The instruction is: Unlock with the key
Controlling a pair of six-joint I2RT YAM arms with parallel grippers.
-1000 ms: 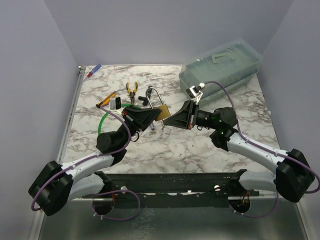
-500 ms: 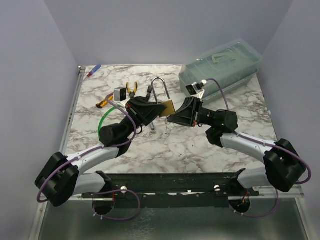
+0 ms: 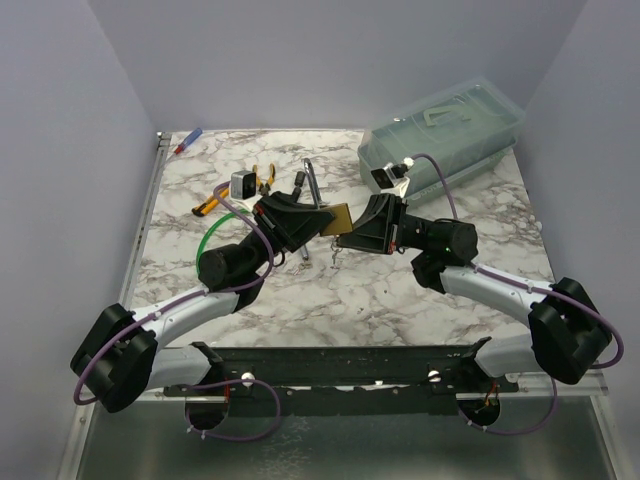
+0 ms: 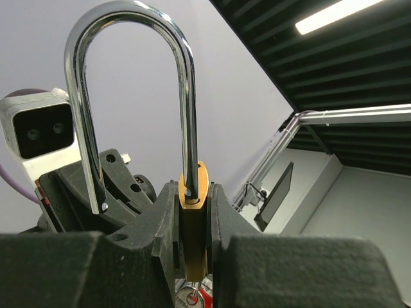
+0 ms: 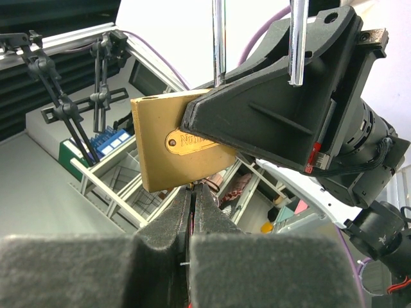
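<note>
My left gripper (image 3: 322,222) is shut on the brass padlock (image 3: 338,215) and holds it above the marble table. In the left wrist view the brass body (image 4: 192,224) sits edge-on between my fingers. The steel shackle (image 4: 128,13) arches up, and one leg hangs free of the body. My right gripper (image 3: 347,238) is shut at the padlock's underside (image 5: 167,154), pinching the key (image 5: 192,190), which is mostly hidden by the pads. A silver key head on a ring (image 4: 188,298) shows under the body. A green cord (image 3: 207,243) lies by the left arm, its end hidden.
A clear lidded box (image 3: 445,135) stands at the back right. Orange-handled pliers (image 3: 262,175), a yellow-handled tool (image 3: 210,202), a black tool (image 3: 298,187) and a blue and red pen (image 3: 187,141) lie at the back left. A metal rail runs along the table's left edge.
Both arms have lifted the padlock a little higher above the table. The padlock's shackle has turned in the last half second, so it looks narrower from above.
</note>
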